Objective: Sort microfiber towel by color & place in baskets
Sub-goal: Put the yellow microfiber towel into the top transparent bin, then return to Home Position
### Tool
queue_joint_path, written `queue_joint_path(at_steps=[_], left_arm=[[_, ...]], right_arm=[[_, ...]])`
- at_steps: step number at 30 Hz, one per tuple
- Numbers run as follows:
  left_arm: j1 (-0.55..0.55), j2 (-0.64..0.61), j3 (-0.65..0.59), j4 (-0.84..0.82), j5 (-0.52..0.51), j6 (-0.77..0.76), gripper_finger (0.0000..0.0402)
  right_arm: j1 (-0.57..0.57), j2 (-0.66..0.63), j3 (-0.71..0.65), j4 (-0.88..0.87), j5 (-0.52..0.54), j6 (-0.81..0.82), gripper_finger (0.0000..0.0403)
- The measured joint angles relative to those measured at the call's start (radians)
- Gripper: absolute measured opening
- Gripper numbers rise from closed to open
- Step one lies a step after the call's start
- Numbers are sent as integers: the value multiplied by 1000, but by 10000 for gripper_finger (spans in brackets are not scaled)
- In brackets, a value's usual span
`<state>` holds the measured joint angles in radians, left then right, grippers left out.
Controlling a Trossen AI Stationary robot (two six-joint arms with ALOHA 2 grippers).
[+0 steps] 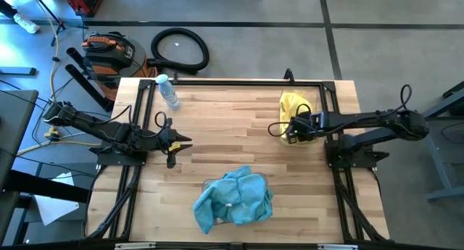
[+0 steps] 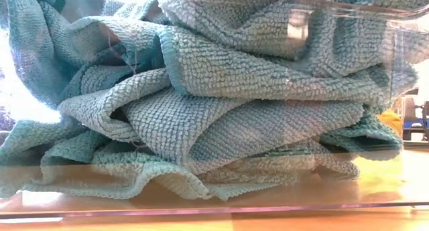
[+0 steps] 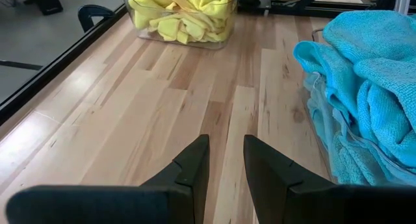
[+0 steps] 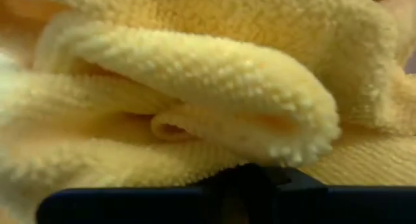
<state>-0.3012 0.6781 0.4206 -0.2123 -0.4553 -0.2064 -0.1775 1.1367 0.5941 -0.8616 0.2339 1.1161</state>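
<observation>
Yellow towels (image 1: 293, 103) sit heaped in a clear basket (image 3: 140, 30) at the far right of the table (image 1: 232, 127). Right gripper (image 1: 292, 131) is down at the near edge of that heap. In the right wrist view yellow pile fills the frame and lies pressed right against the jaws; whether those jaws are spread or pinching cloth I cannot tell.

Teal-blue towels (image 1: 233, 196) are piled in the second clear basket (image 2: 375, 191) at the front centre of the table; the low view looks through its wall at the stacked folds.

Left gripper (image 1: 178, 143) rests over the left side of the table, pointing toward the centre. Its jaws are parted a little with bare wood between them. The teal heap lies off to one side of these jaws, near but not touching; the yellow basket is well apart, straight ahead.

Water bottle (image 1: 168, 90) lies at the far left of the table.
</observation>
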Motion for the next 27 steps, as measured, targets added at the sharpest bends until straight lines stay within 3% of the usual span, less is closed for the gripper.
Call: queue_joint_path(at_steps=[10, 20, 27], left_arm=[[0, 0, 0, -1, 0, 0, 83], [0, 0, 0, -1, 0, 0, 83], [0, 0, 0, 4, -31, 55, 83]], right_arm=[[1, 1, 177, -219, -6, -9, 132], [18, 1, 415, -418, 69, -29, 142], [83, 1, 484, -565, 116, -26, 142]])
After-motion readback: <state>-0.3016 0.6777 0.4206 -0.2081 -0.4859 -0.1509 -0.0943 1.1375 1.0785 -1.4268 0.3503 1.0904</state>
